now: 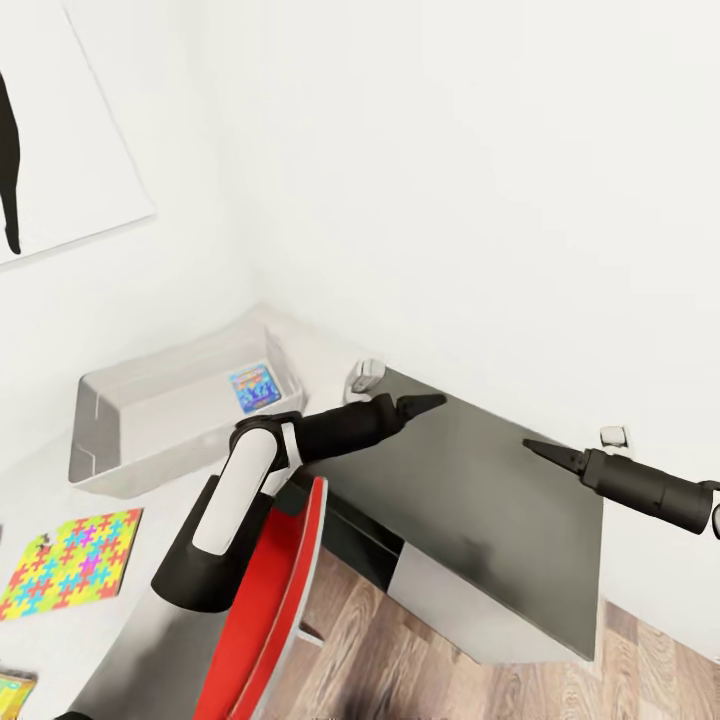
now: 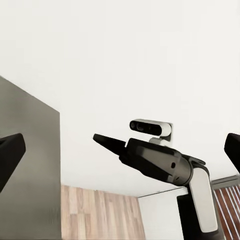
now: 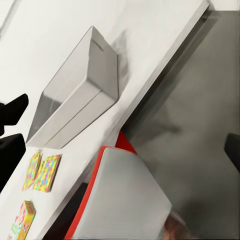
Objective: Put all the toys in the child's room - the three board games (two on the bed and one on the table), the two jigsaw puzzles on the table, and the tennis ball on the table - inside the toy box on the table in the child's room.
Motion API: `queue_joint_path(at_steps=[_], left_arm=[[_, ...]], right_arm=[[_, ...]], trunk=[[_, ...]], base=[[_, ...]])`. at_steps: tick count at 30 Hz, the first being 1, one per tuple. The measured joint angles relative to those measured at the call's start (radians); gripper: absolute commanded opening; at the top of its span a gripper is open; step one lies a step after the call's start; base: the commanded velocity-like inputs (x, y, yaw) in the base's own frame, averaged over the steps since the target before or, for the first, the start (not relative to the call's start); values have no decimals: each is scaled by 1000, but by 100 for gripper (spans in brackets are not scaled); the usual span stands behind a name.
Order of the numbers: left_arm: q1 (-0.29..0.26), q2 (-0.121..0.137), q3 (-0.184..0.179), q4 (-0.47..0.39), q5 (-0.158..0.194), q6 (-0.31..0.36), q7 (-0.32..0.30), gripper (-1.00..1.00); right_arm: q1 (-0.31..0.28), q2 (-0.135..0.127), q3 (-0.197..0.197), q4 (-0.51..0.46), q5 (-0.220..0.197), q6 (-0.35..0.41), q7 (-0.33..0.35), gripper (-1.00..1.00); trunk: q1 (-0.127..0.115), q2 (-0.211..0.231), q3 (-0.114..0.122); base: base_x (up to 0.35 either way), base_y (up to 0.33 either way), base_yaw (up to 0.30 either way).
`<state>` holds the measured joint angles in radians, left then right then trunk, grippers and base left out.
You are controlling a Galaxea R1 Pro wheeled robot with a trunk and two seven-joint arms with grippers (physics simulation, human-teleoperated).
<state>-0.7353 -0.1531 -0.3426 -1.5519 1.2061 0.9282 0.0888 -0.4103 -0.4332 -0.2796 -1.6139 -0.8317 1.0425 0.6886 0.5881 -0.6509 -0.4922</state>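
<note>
The light-grey toy box (image 1: 120, 440) (image 3: 85, 85) stands on the pale table (image 1: 130, 620) by the wall corner. A small blue board game (image 1: 253, 387) lies inside it. One jigsaw puzzle (image 1: 72, 550) (image 3: 46, 173) lies flat on the table nearer me. A second yellow-green flat toy (image 1: 12, 694) (image 3: 22, 220) sits at the picture's edge; puzzle or game, I cannot tell. My left gripper (image 1: 435, 402) hovers over the dark side cabinet (image 1: 490, 500), right of the toy box, open and empty. My right gripper (image 1: 530, 446) (image 2: 100, 138) faces it, open and empty. The tennis ball and bed are out of view.
A red chair (image 1: 275, 600) (image 3: 115, 200) stands against the table's front edge, under my left arm. Wood plank floor (image 1: 400, 670) lies in front of the cabinet. White walls close the corner; a black silhouette poster (image 1: 40, 130) hangs on the left wall.
</note>
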Motion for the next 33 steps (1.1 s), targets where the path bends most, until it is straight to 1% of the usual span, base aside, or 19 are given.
queue_joint_path(at_steps=[17, 23, 33], left_arm=[[1, 0, 0, 1, 0, -3, 0, 100], [1, 0, 0, 1, 0, -5, 0, 100], [1, 0, 0, 2, -1, -7, 0, 100]], right_arm=[[-2, -5, 0, 0, 0, 0, -13, 100], [-3, -6, 0, 0, 0, 0, -19, 100], [-5, -8, 0, 0, 0, 0, -21, 100]], trunk=[[0, 0, 28], [0, 0, 37], [0, 0, 53]], base=[[-290, 0, -111], [-99, 0, -114], [-29, 0, -131]])
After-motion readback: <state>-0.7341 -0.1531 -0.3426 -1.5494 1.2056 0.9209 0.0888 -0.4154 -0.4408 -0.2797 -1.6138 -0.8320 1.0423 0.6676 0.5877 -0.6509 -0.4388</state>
